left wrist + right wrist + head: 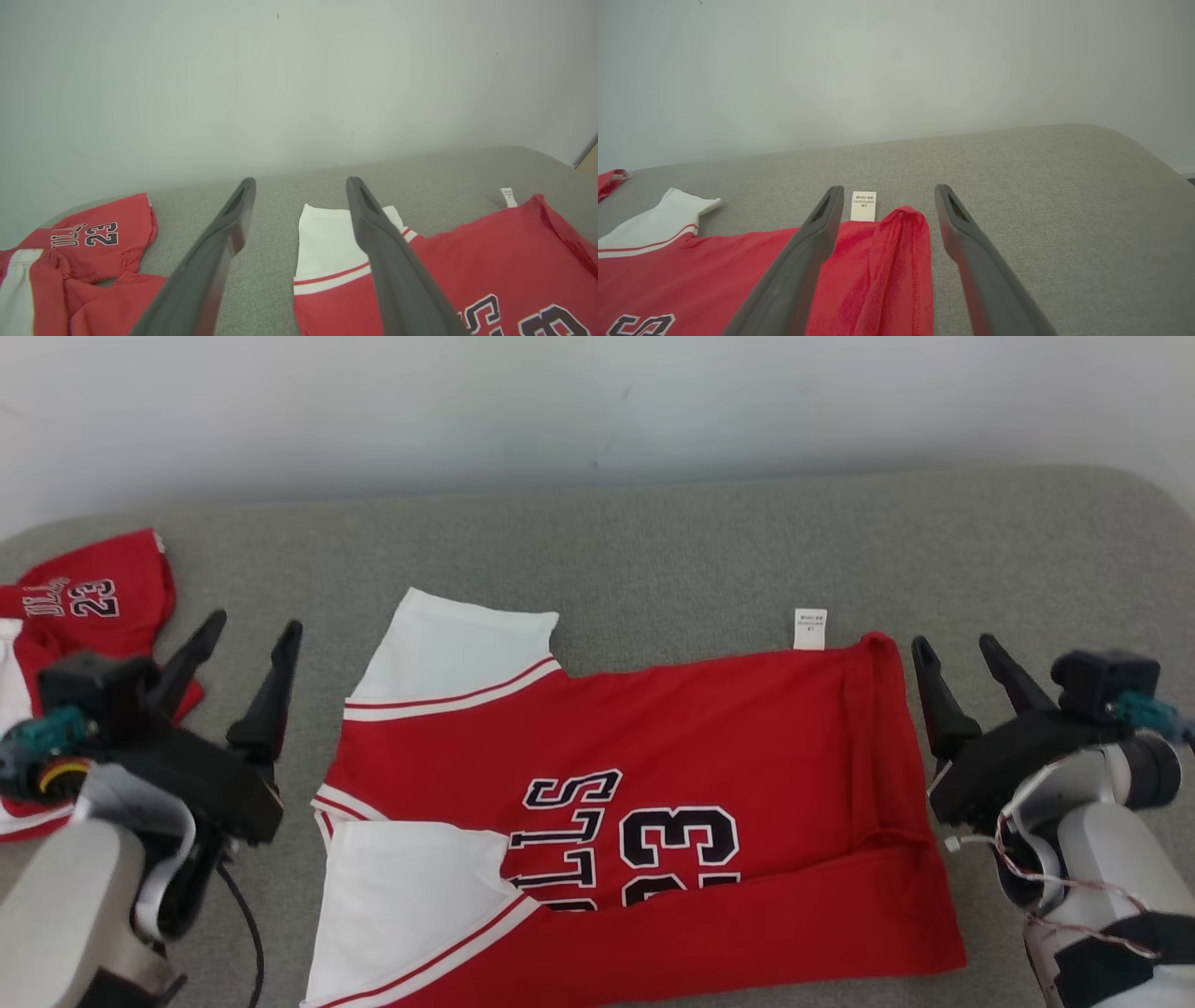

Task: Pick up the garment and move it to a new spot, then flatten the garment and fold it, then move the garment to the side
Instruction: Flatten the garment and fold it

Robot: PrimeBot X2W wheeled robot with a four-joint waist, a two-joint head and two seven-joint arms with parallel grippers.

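Across the centre and lower part of the head view, the garment [653, 747], a red jersey with white sleeves, dark lettering and the number 23, is lying spread on the grey fabric-covered counter [653, 541], its neck end pointing to the frame's left and its hem to the right. One white sleeve [448, 653] is reaching toward the upper left, and the other sleeve [401, 896] is lying at the lower left. A red fold along the bottom is covering the lower part of the lettering. A small white label [809, 628] is sticking out from the garment's upper edge near its upper right corner and resting on the counter. At the left of the frame the left end effector [254, 622] is hovering just beside the garment's neck end with its fingers standing wide apart and nothing between them. It is sitting between the garment and a second jersey [93, 588], which is lying crumpled at the upper left. At the right of the frame the right end effector [954, 641] is holding its fingers apart and empty just beside the hem. Seen from the right wrist view, the label [863, 206] and the hem's corner are showing between that end effector's [888, 188] fingers. Neither end effector is touching the counter.
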